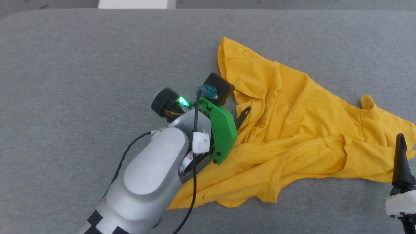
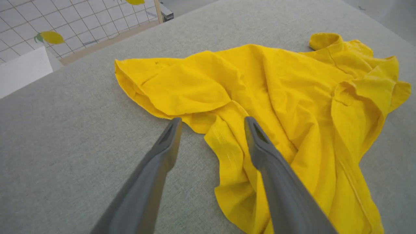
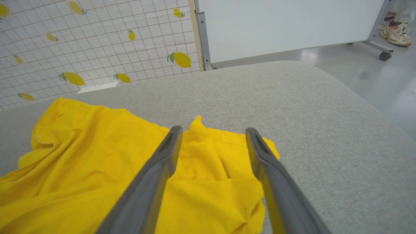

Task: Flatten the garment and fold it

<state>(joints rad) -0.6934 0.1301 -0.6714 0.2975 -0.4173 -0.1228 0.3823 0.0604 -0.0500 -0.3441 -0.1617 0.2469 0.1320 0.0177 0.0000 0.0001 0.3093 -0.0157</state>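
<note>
Lying crumpled on the grey counter [image 1: 81, 65], the yellow T-shirt [image 1: 292, 130] spreads over the right half of the head view, plain side up, with deep folds and one corner reaching towards the far edge. A small hemmed flap sticks up at its right end.

The left gripper [image 2: 212, 120] hangs at the shirt's left edge with its fingers [image 2: 162, 156] spread wide and nothing between them. In the left wrist view one finger is over bare counter and the other over yellow cloth; whether the tips touch the fabric I cannot tell.

The right gripper [image 3: 213, 129] is at the shirt's right end, its fingers [image 3: 152, 182] likewise parted and empty, both above the cloth in the right wrist view.

Beyond the counter stand a white-tiled wall printed with lemons [image 3: 97, 39], a white panel on a wheeled frame [image 3: 286, 26] and a pair of pale sneakers [image 3: 398, 32] on the floor.
</note>
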